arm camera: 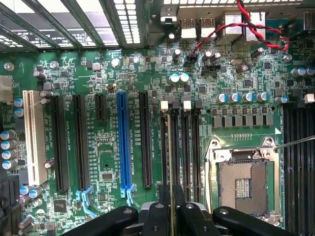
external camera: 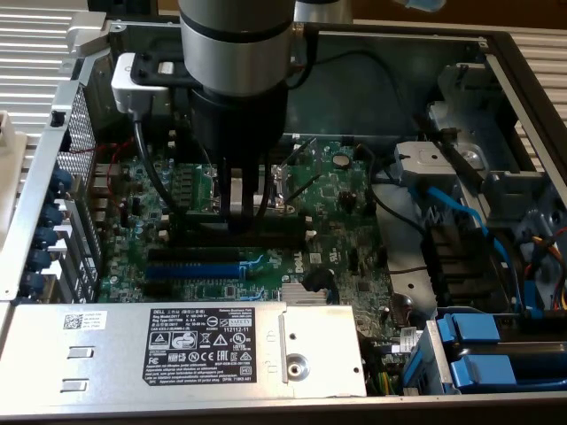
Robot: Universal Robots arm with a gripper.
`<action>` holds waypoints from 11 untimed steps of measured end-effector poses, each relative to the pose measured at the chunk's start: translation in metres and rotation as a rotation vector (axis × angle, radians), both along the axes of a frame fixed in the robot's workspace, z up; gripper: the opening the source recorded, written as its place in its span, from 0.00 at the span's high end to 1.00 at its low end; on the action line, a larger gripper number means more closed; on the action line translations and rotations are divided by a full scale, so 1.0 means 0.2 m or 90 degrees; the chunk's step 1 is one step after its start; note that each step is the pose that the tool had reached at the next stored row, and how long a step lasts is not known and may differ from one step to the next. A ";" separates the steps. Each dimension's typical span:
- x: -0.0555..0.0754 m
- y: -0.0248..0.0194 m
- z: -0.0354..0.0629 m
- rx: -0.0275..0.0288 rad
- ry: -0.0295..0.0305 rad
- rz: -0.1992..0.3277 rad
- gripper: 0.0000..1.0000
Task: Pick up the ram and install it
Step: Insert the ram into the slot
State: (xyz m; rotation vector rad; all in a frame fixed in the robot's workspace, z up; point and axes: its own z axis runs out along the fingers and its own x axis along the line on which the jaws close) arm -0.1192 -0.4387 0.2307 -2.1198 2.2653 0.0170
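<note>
My gripper (external camera: pixel 236 211) hangs straight down over the green motherboard (external camera: pixel 337 204), inside the open computer case. In the wrist view its black fingers (arm camera: pixel 158 212) are shut on the ram (arm camera: pixel 171 191). The ram shows edge-on as a thin olive strip between them. That strip lines up along one of the black memory slots (arm camera: pixel 192 147) with white end clips, beside the CPU socket (arm camera: pixel 243 184). Whether the ram's lower edge sits in the slot or just above it I cannot tell. In the exterior view the fingers reach down to the memory slots (external camera: pixel 275 235).
A blue expansion slot (arm camera: pixel 125 142) and black slots lie beside the memory slots. Red and black wires (arm camera: pixel 246 24) run near the rear ports. A grey power supply box (external camera: pixel 177 341) closes the near side, and drive bays with blue clips (external camera: pixel 478 345) stand at the exterior view's right.
</note>
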 end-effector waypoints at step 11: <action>0.00 0.000 0.017 0.0001 -0.0119 0.000 0.85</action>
